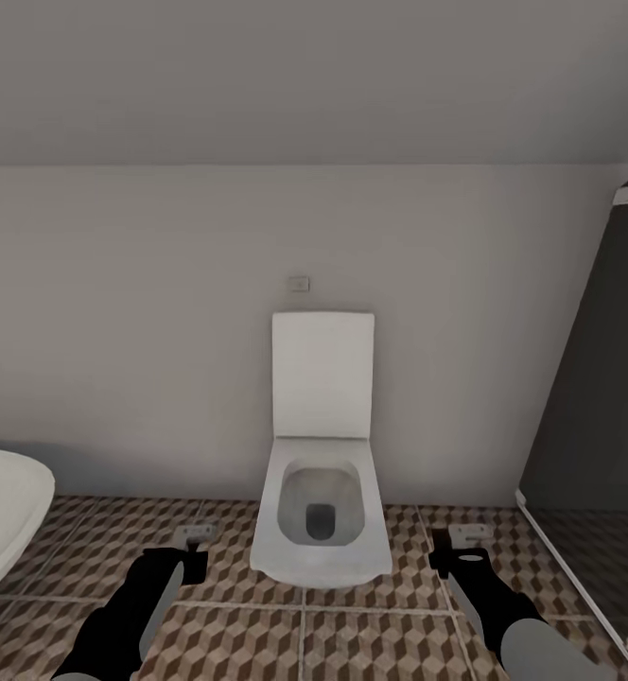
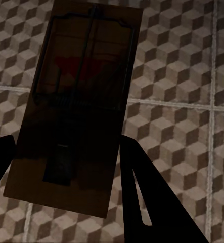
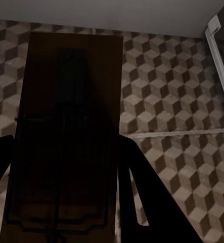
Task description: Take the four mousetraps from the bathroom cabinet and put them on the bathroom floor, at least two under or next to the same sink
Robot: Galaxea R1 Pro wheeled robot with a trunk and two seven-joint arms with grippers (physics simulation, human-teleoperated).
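My left gripper (image 1: 193, 553) is shut on a mousetrap (image 2: 76, 106), a brown wooden slab with dark wire parts and a red mark, clamped between the two dark fingers (image 2: 142, 197) above the cube-patterned bathroom floor (image 2: 182, 126). My right gripper (image 1: 461, 553) is shut on a second mousetrap (image 3: 66, 126), which looks dark in shadow between its fingers (image 3: 142, 202). In the head view both traps (image 1: 198, 532) (image 1: 470, 535) poke out as small pale tips, held low over the floor (image 1: 352, 643) on either side of the toilet. The cabinet is out of view, and the bathroom sink shows at the left edge.
A white square toilet (image 1: 322, 492) with its lid up stands against the pale wall straight ahead. A white rounded sink rim (image 1: 2, 520) juts in at the left. A dark shower panel (image 1: 598, 397) with a pale floor rail (image 1: 569, 567) closes off the right.
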